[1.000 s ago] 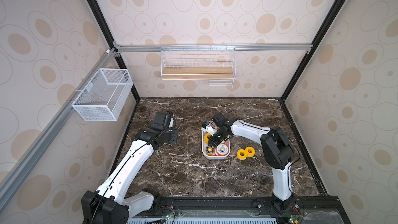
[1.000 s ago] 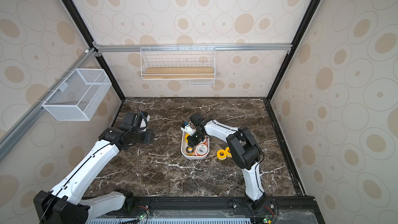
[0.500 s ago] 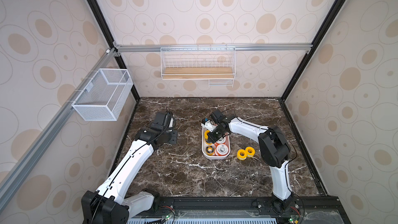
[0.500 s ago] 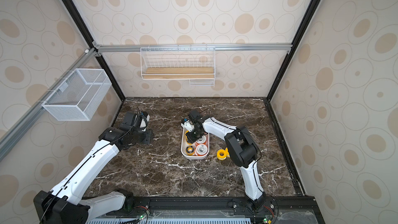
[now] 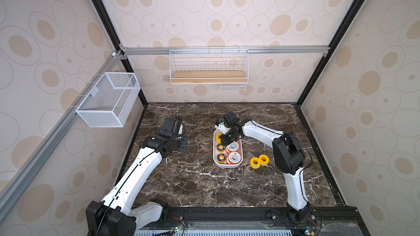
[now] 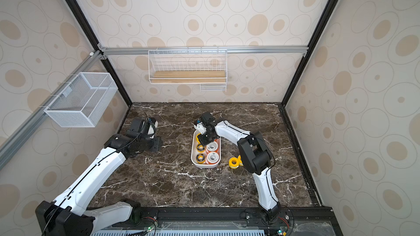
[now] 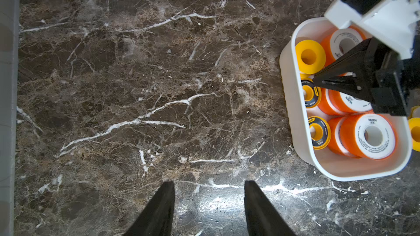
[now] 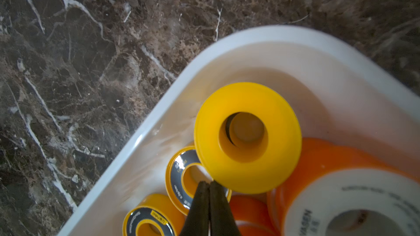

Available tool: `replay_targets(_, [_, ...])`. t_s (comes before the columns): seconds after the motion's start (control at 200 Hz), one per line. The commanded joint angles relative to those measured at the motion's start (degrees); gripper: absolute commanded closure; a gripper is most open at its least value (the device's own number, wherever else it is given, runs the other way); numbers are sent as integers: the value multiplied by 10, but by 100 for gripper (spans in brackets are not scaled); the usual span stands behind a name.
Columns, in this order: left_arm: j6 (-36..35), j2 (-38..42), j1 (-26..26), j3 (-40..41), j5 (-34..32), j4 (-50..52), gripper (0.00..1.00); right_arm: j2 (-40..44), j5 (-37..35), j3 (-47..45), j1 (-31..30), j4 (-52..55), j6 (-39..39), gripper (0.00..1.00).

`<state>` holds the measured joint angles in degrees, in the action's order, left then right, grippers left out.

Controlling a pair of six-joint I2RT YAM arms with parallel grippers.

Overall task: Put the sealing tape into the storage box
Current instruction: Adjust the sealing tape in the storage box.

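Sealing tape (image 5: 234,158) mostly inside storage box (image 5: 228,166), mid-counter (image 5: 193,178). Left jaws parted, empty, over counter left of box. Right jaws closed, empty, tips at edge of solid yellow spool (image 8: 250,173) inside box. Two yellow spools (image 5: 259,161) on counter just right of box.

This is a robot test cell in a lab, dressed like a home corner. Wallpapered panels (image 5: 227,19) with beige ovals sit in black frame posts (image 5: 100,12). An aluminium rail (image 5: 284,49) across mid-frame carries a wire shelf (image 5: 208,77), with a mesh basket (image 5: 106,101) at left. Below lies a marble-look counter (image 5: 204,185). The left arm (image 5: 141,169) and right arm (image 5: 261,132) are mounted along the bottom edge.
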<state>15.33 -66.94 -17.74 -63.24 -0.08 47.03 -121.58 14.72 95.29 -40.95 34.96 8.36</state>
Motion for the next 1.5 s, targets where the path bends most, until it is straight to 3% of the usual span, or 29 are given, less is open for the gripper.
replay_targets(0.0, [-7,1,4,-6,-3,9,47,-6,19,13,-1,15,2,90])
replay_targets(0.25, [-8,2,4,-6,4,8,46,113,44,-79,2,-56,-4,71])
replay_targets(0.436, [-6,3,4,-4,4,7,46,210,2,-144,21,-67,10,66])
replay_targets(0.891, [1,14,5,0,1,0,46,391,-99,-347,168,-20,33,55])
replay_targets(1.252, [2,10,5,2,10,-2,46,414,-162,-442,197,-14,55,46])
replay_targets(1.497, [1,8,4,1,10,-1,45,408,-130,-454,198,7,49,55])
